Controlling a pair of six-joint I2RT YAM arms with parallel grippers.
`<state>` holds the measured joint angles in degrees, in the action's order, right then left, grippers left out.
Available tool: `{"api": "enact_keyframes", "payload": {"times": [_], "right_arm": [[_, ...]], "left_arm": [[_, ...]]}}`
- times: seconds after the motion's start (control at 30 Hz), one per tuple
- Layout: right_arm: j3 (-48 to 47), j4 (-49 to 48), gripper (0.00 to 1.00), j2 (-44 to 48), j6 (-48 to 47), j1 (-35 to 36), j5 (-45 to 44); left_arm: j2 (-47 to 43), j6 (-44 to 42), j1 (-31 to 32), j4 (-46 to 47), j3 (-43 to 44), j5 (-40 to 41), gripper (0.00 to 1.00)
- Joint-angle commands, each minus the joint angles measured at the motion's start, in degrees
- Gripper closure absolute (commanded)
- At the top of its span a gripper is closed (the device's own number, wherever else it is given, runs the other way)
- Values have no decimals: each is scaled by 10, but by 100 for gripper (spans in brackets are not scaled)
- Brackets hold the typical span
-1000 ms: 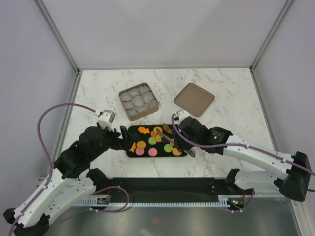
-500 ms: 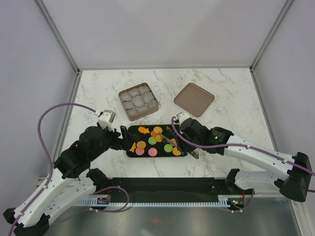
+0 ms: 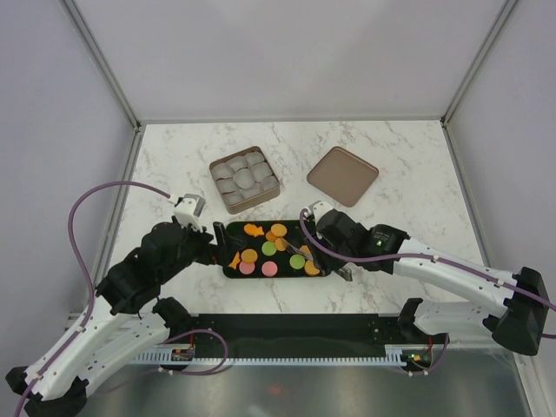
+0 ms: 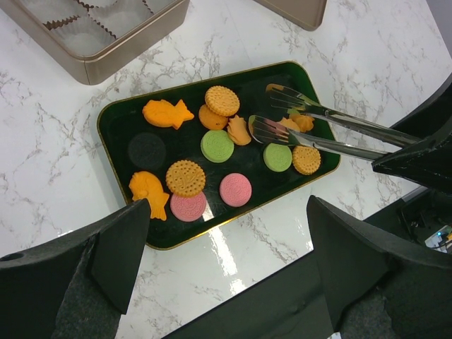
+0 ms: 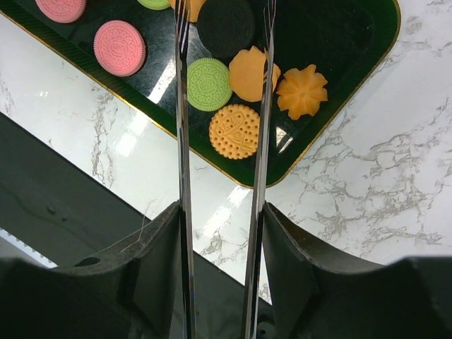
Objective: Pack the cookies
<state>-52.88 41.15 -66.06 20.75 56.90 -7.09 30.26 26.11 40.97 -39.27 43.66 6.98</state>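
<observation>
1. Left wrist view: the left gripper [image 4: 227,212] stands wide, with nothing between its fingers [image 4: 116,258]. The tray [image 4: 120,123] lies just ahead of it on the table [image 4: 42,183].
2. All the cookies [image 4: 217,145] lie flat in the tray, ahead of this gripper. They are orange, green, pink and black, and one or two overlap.
3. The tongs [image 4: 268,129] reach in from the right of this gripper, with their two tips apart over the cookies. I cannot tell if the tips touch a cookie.
4. In the right wrist view, the right gripper [image 5: 222,212] clamps the tongs, one finger pressing on the outside of each arm. The arms are narrow but not closed.
5. Ahead of this gripper, a black cookie [image 5: 226,25] shows between the two arms. A green cookie [image 5: 209,83] lies nearer, just beside the left arm.
6. In the top external view, the tin [image 3: 257,202] with paper cups [image 3: 244,180] stands beyond the left gripper. The lid [image 3: 342,175] lies beyond the right gripper. Both are apart from the tray.
</observation>
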Motion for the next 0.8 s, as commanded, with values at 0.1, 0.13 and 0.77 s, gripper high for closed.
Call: {"api": "enact_keyframes", "payload": {"times": [0.1, 0.13, 0.77], "right_arm": [[10, -12, 45, -5, -14, 2, 1], [12, -13, 45, -6, -14, 3, 0], [2, -16, 64, 9, -16, 2, -1]], "left_arm": [[4, 12, 2, 9, -2, 7, 0], [3, 12, 2, 9, -2, 7, 0], [2, 12, 2, 9, -2, 7, 0]]}}
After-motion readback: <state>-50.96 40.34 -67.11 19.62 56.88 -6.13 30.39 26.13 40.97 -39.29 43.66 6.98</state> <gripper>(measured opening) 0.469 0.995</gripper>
